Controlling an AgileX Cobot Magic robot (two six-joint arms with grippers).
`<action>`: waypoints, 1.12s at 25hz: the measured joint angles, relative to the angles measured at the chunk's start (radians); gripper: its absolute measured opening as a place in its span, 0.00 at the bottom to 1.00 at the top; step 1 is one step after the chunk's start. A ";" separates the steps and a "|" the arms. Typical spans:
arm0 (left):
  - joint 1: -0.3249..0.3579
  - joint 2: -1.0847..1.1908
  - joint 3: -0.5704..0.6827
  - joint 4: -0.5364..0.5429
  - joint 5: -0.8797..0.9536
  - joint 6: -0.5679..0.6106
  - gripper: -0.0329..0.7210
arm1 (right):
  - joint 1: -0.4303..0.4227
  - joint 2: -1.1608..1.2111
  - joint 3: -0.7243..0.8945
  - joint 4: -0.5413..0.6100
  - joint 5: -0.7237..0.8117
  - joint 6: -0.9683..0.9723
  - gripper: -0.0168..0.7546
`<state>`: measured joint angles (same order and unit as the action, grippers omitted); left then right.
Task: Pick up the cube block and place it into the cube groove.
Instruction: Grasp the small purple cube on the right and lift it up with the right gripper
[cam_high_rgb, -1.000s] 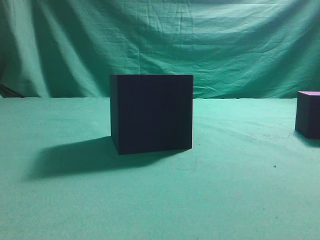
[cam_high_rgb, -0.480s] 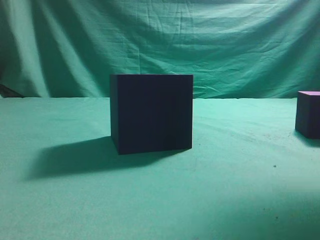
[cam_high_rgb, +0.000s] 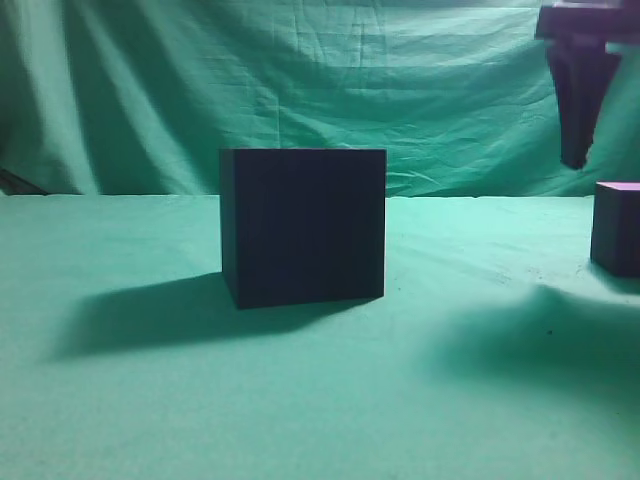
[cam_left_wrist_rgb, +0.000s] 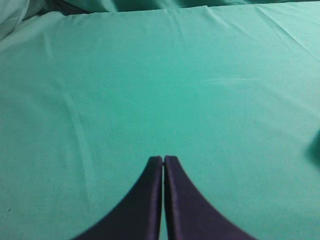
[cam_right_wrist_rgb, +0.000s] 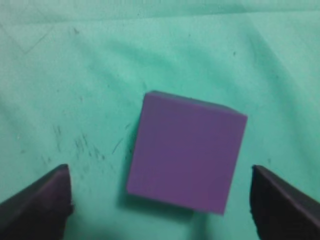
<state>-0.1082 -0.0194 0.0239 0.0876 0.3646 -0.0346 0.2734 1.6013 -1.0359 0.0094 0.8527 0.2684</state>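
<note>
Cube (cam_right_wrist_rgb: 186, 151) sits in the middle of the right wrist picture, flat on the green cloth (cam_right_wrist_rgb: 75, 65), with its light purple top facing up. In the outside picture the cube (cam_high_rgb: 617, 228) is at the far right edge, well apart from the big dark box (cam_high_rgb: 303, 226) in the middle. Right gripper (cam_right_wrist_rgb: 161, 202) hangs above the cube, spread wide, one finger (cam_right_wrist_rgb: 35, 205) at lower left and one at lower right, holding nothing. Left gripper (cam_left_wrist_rgb: 163, 160) is pressed closed over bare cloth, holding nothing. The cube looks small, light and firm, maybe foam, so it should not break. Its sides are flat and dull, so probably not slippery. The best hold is likely on two opposite flat sides, not the corners. It sits a bit turned, so the gripper may need to twist to match.
</note>
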 joint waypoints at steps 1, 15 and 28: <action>0.000 0.000 0.000 0.000 0.000 0.000 0.04 | 0.000 0.013 0.000 -0.002 -0.015 0.005 0.86; 0.000 0.000 0.000 0.000 0.000 0.000 0.04 | 0.000 0.121 -0.002 -0.054 -0.091 0.040 0.61; 0.000 0.000 0.000 0.000 0.000 0.000 0.04 | 0.002 0.097 -0.185 -0.069 0.094 0.035 0.57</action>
<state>-0.1082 -0.0194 0.0239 0.0876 0.3646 -0.0346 0.2755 1.6979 -1.2210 -0.0596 0.9470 0.3035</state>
